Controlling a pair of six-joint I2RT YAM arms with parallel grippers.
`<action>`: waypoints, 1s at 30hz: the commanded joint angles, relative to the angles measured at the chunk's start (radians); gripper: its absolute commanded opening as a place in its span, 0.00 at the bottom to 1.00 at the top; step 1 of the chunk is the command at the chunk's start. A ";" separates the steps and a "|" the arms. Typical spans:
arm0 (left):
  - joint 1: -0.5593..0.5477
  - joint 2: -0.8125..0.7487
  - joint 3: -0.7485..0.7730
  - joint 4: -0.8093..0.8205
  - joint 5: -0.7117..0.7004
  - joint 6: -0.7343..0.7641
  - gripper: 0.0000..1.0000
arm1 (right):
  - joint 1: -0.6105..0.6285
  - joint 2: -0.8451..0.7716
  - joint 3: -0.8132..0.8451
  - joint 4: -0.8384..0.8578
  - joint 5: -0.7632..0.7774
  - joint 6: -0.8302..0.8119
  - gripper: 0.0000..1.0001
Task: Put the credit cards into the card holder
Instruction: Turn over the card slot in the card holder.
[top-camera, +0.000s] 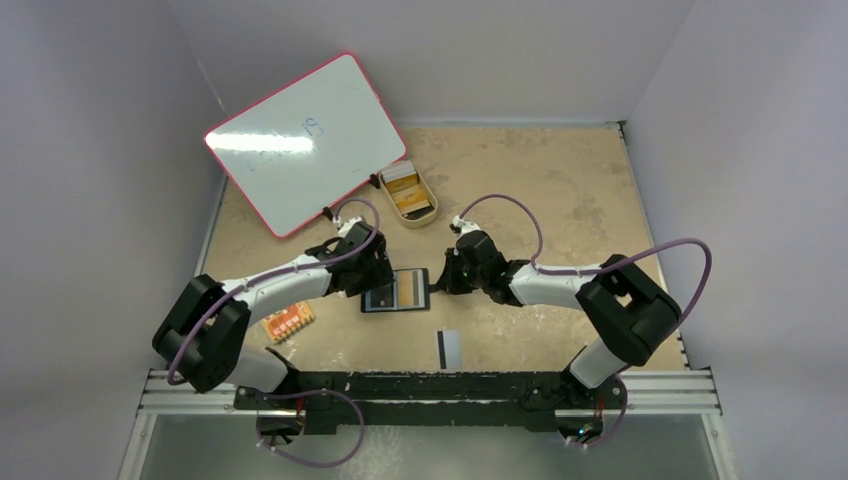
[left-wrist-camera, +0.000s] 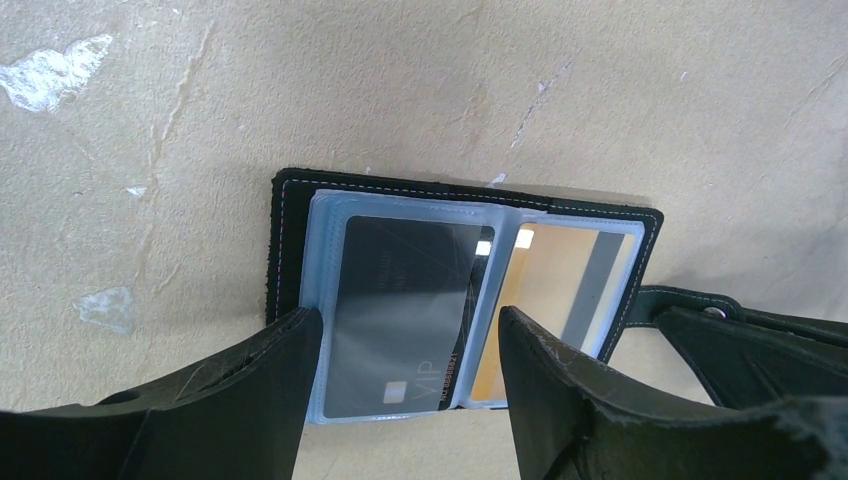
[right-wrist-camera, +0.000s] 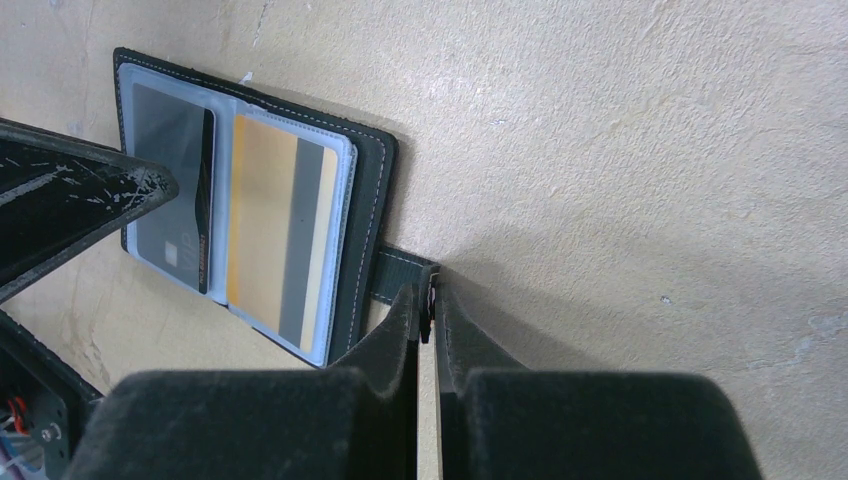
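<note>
The black card holder lies open on the table between both arms. In the left wrist view a dark grey credit card sits inside its left clear pocket, and an orange-gold card with a grey stripe fills the right pocket. My left gripper is open, its fingers standing either side of the grey card's near end. My right gripper is shut on the holder's snap tab. A pale card with a black stripe lies loose near the front edge.
A small orange notebook lies by the left arm. A tan oval tray stands behind the holder, with a pink-rimmed whiteboard leaning at the back left. Walls close in both sides.
</note>
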 joint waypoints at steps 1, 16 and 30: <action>0.005 0.009 0.013 0.026 -0.018 0.022 0.65 | 0.000 -0.009 0.021 -0.006 0.015 -0.001 0.00; 0.006 -0.017 -0.034 0.146 0.128 -0.034 0.65 | 0.000 -0.004 0.015 0.004 0.022 -0.002 0.00; 0.005 -0.071 -0.065 0.225 0.207 -0.106 0.65 | 0.000 -0.017 0.006 0.011 0.036 -0.003 0.00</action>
